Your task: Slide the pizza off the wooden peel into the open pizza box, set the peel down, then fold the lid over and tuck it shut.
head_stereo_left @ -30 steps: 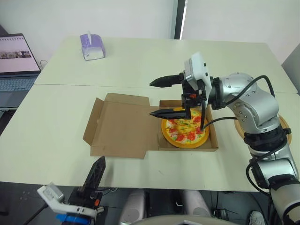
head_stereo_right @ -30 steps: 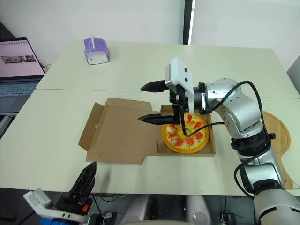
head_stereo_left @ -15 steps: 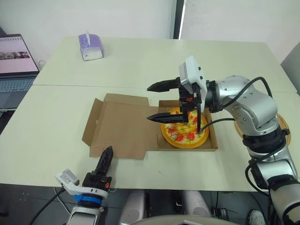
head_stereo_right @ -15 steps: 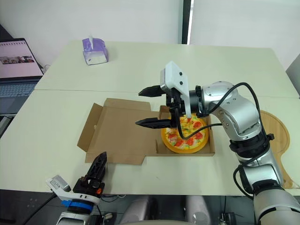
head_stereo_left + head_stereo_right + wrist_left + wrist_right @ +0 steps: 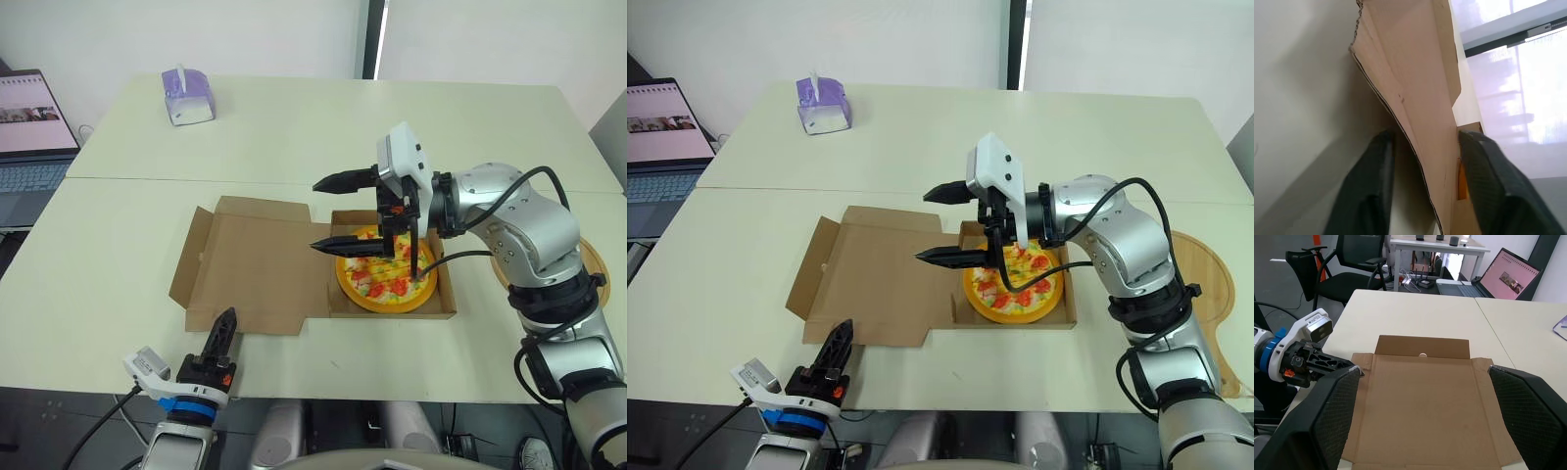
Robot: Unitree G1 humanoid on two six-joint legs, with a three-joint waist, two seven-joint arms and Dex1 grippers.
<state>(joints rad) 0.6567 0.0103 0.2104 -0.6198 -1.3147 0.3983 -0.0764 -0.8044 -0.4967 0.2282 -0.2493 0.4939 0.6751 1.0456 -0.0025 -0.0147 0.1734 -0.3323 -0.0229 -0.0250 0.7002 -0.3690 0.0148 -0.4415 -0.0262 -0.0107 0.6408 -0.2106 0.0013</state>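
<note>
Pizza (image 5: pixel 385 276): sat in the box (image 5: pixel 446 304). Right gripper (image 5: pixel 314 215): reached over the flat lid (image 5: pixel 255 264), fingers wide apart. Left gripper (image 5: pixel 225 323): fingers apart around lid's near edge.

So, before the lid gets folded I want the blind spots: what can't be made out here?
Pizza: part hidden under the right gripper, head views.
Peel: partly behind the right arm, head views.
Left gripper: left wrist view shows the lid edge between its open fingers; contact cannot be told.
</note>
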